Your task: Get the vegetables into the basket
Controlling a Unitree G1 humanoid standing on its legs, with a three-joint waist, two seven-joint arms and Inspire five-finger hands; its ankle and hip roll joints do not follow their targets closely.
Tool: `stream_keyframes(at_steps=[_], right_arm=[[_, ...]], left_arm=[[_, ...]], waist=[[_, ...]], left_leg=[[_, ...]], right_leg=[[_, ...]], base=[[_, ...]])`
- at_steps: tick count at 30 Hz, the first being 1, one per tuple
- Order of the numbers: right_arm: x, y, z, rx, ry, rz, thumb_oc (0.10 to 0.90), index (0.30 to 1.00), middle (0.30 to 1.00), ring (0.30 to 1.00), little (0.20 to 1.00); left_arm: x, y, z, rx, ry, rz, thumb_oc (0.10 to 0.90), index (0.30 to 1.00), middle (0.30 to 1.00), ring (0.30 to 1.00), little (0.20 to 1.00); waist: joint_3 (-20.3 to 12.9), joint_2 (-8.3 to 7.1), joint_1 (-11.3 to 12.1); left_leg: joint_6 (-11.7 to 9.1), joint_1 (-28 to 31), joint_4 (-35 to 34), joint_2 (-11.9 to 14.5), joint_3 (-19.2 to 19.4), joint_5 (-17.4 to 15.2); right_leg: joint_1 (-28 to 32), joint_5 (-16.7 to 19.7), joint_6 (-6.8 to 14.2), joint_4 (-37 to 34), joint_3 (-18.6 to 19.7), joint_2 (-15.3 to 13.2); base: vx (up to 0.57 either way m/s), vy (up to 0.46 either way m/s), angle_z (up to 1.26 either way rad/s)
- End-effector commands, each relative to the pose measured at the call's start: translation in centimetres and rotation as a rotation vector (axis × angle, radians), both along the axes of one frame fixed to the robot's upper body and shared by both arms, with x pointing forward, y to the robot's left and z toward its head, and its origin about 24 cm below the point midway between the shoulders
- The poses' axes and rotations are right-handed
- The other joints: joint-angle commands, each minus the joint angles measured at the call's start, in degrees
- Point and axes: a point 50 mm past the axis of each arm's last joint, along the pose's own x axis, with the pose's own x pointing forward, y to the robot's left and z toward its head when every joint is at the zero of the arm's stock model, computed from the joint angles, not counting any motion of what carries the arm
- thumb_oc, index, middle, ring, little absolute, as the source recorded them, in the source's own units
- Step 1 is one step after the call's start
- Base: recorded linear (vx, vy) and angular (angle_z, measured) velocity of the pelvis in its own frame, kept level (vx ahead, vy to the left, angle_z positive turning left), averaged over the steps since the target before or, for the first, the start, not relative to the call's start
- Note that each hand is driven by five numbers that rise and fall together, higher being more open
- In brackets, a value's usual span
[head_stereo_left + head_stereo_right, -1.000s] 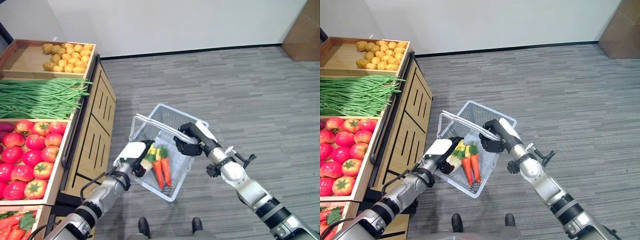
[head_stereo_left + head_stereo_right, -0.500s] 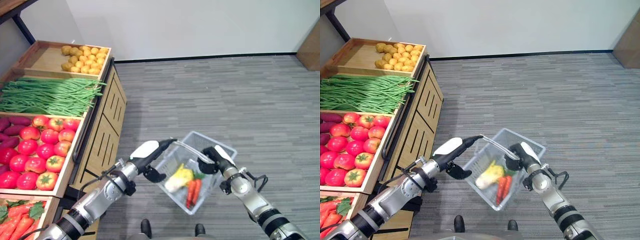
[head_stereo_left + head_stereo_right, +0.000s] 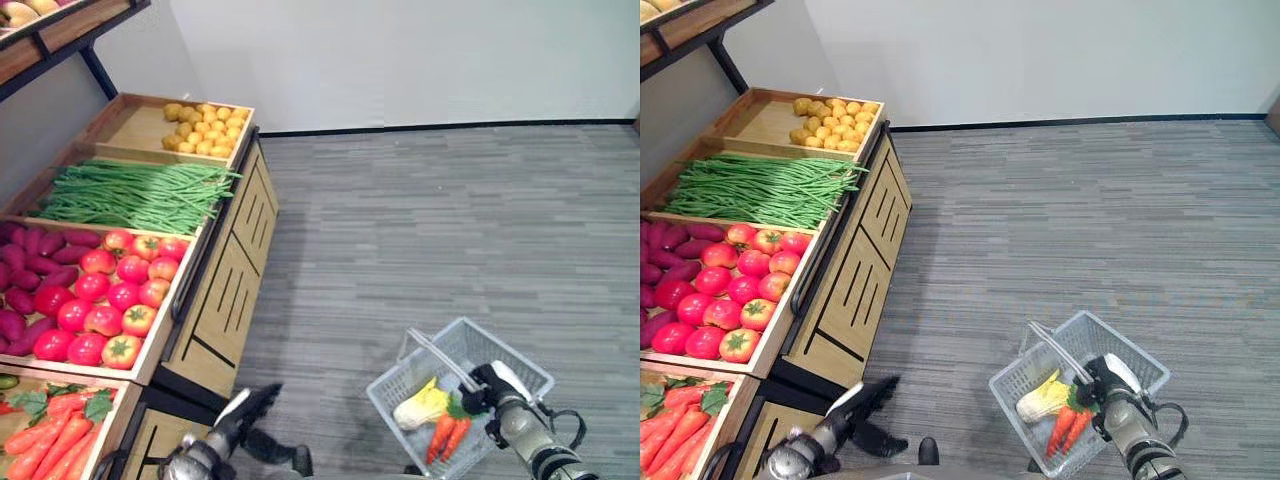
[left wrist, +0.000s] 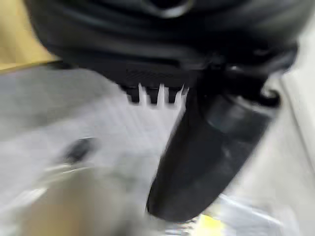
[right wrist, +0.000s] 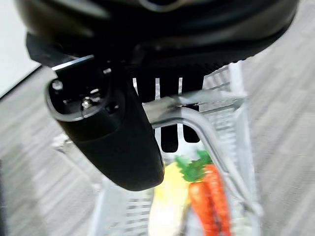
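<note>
Right hand (image 3: 488,385) curled round the handle of the white wire basket (image 3: 395,385), which hangs over grey floor (image 3: 420,220). Two orange carrots (image 3: 445,436) and a pale yellow cabbage (image 3: 420,404) lie inside. Left hand (image 3: 250,405) low beside wooden produce stand (image 3: 225,300), fingers straight, holding nothing.

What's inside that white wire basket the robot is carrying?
Inside the white wire basket lie two orange carrots with green tops and a pale yellow-white vegetable. The right hand on the handle covers part of the interior.

Head stereo looks down; wrists close on fingers (image 5: 170,137)
</note>
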Motion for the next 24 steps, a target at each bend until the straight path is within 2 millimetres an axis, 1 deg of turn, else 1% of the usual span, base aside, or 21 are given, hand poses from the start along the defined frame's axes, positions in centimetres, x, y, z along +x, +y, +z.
stream_keyframes(at_steps=[1,2,3,4,5,6,8,9,10,11,16,18,21,22,23,24], right_arm=[[6.4,-0.6,4.3,-0.033,-0.282,-0.019,0.400,0.300,0.300,0.300,0.300],[6.3,-0.9,4.4,-0.040,-0.281,-0.028,0.400,0.300,0.300,0.300,0.300],[5.7,-1.6,4.2,-0.058,-0.254,-0.063,0.400,0.300,0.300,0.300,0.300],[5.7,-1.7,4.2,-0.059,-0.255,-0.063,0.400,0.300,0.300,0.300,0.300],[5.6,-2.0,4.3,-0.062,-0.247,-0.083,0.400,0.300,0.300,0.300,0.300],[5.8,-2.1,4.5,-0.066,-0.255,-0.088,0.400,0.300,0.300,0.300,0.300],[5.5,-2.8,4.5,-0.070,-0.249,-0.132,0.400,0.300,0.300,0.300,0.300],[5.5,-3.4,4.9,-0.081,-0.255,-0.158,0.647,0.646,0.646,0.646,0.646],[5.5,-3.4,4.9,-0.081,-0.255,-0.158,0.647,0.646,0.646,0.646,0.646],[5.6,-4.0,5.4,-0.092,-0.265,-0.175,0.900,1.000,1.000,1.000,1.000],[5.6,-4.8,5.9,-0.100,-0.282,-0.210,0.900,1.000,1.000,1.000,1.000],[5.1,-5.3,5.9,-0.112,-0.268,-0.226,0.900,1.000,1.000,1.000,1.000],[4.5,-5.6,5.6,-0.117,-0.240,-0.230,0.900,1.000,1.000,1.000,1.000],[4.0,-5.7,5.3,-0.124,-0.214,-0.227,0.900,1.000,1.000,1.000,1.000],[4.0,-5.7,5.3,-0.124,-0.214,-0.227,0.900,1.000,1.000,1.000,1.000],[3.4,-5.7,5.0,-0.125,-0.187,-0.226,0.900,1.000,1.000,1.000,1.000]], left_arm=[[1.8,1.6,0.7,0.162,-0.064,-0.093,0.900,1.000,1.000,1.000,1.000],[0.6,2.3,-0.2,0.195,0.001,-0.001,0.900,1.000,1.000,1.000,1.000],[-0.9,2.4,-1.1,0.219,0.076,0.065,0.900,1.000,1.000,1.000,1.000],[-0.9,2.3,-1.1,0.218,0.075,0.065,0.900,1.000,1.000,1.000,1.000],[-1.9,2.7,-1.5,0.252,0.126,0.082,0.900,1.000,1.000,1.000,1.000],[-2.4,2.8,-1.7,0.271,0.151,0.092,0.900,1.000,1.000,1.000,1.000],[-3.3,2.9,-2.0,0.302,0.199,0.092,0.900,1.000,1.000,1.000,1.000],[-4.4,3.1,-2.2,0.314,0.244,0.118,0.900,1.000,1.000,1.000,1.000],[-4.4,3.1,-2.2,0.314,0.244,0.118,0.900,1.000,1.000,1.000,1.000],[-5.0,3.1,-2.3,0.322,0.267,0.115,0.900,1.000,1.000,1.000,1.000],[-5.4,3.0,-2.4,0.322,0.280,0.123,0.900,1.000,1.000,1.000,1.000],[-5.5,2.9,-2.4,0.321,0.284,0.131,0.900,1.000,1.000,1.000,1.000],[-5.5,2.8,-2.4,0.322,0.285,0.131,0.900,1.000,1.000,1.000,1.000],[-5.5,2.8,-2.4,0.321,0.286,0.136,0.900,1.000,1.000,1.000,1.000],[-5.5,2.8,-2.4,0.321,0.286,0.136,0.900,1.000,1.000,1.000,1.000],[-5.5,2.8,-2.4,0.320,0.288,0.141,0.900,1.000,1.000,1.000,1.000]], waist=[[-2.09,-4.52,2.11],[-2.07,-4.62,2.35],[-1.92,-4.56,2.46],[-1.89,-4.53,2.45],[-1.92,-4.56,2.53],[-1.84,-4.55,2.56],[-1.72,-4.51,2.73],[-1.55,-4.37,2.79],[-1.55,-4.37,2.79],[-1.44,-4.31,2.85],[-1.00,-4.11,2.95],[-0.74,-4.06,2.94],[-0.63,-4.04,2.89],[-0.57,-4.08,2.77],[-0.57,-4.07,2.77],[-0.54,-4.13,2.71]], left_leg=[[-2.22,-0.66,0.71,0.74,-1.54,-3.30],[-2.24,-0.89,0.70,0.78,-1.56,-3.15],[-2.32,-1.05,0.70,0.89,-1.57,-3.07],[-2.32,-1.05,0.70,0.90,-1.57,-3.08],[-2.36,-1.11,0.69,0.97,-1.60,-3.05],[-2.40,-1.17,0.69,1.02,-1.49,-3.05],[-2.46,-1.26,0.65,1.10,-1.33,-3.00],[-2.51,-1.38,0.64,1.20,-1.26,-2.94],[-2.51,-1.38,0.64,1.21,-1.25,-2.95],[-2.58,-1.49,0.62,1.32,-1.08,-2.86],[-2.69,-1.82,0.66,1.53,-0.92,-2.73],[-2.72,-2.01,0.77,1.63,-0.93,-2.66],[-2.80,-1.96,0.76,1.82,-0.98,-2.65],[-2.84,-1.95,0.78,1.92,-0.98,-2.65],[-2.84,-1.95,0.78,1.92,-0.98,-2.65],[-2.87,-1.84,0.81,1.98,-0.98,-2.70]], right_leg=[[-5.08,3.12,1.38,-0.03,0.63,-2.28],[-5.34,3.21,1.29,-0.03,0.62,-2.28],[-5.49,3.25,1.20,-0.03,0.57,-2.20],[-5.50,3.26,1.20,-0.03,0.57,-2.19],[-5.64,3.25,1.17,-0.03,0.59,-2.20],[-5.76,3.26,1.13,-0.03,0.67,-2.15],[-5.92,3.24,1.08,-0.03,0.76,-2.04],[-6.21,3.32,1.07,-0.03,0.96,-1.99],[-6.22,3.32,1.07,-0.03,0.97,-1.98],[-6.51,3.37,1.08,-0.03,1.12,-1.94],[-7.05,3.41,1.04,-0.03,1.32,-1.78],[-7.22,3.44,0.96,-0.03,1.44,-1.66],[-7.29,3.41,0.90,-0.03,1.40,-1.53],[-7.29,3.39,0.91,-0.03,1.43,-1.44],[-7.29,3.39,0.91,-0.03,1.43,-1.44],[-7.23,3.36,0.90,-0.03,1.41,-1.37]], base=[[-0.02,-0.022,0.17],[-0.01,-0.020,0.10],[0.00,0.000,0.00],[0.00,0.000,0.00],[0.00,0.000,0.00],[0.00,0.000,0.00],[0.00,-0.014,-0.02],[-0.01,-0.019,-0.04],[-0.01,-0.025,-0.04],[0.00,-0.011,-0.05],[0.00,-0.008,-0.03],[0.00,-0.026,-0.08],[0.00,-0.015,-0.03],[0.00,0.000,0.00],[0.00,0.000,0.00],[0.00,0.000,0.00]])
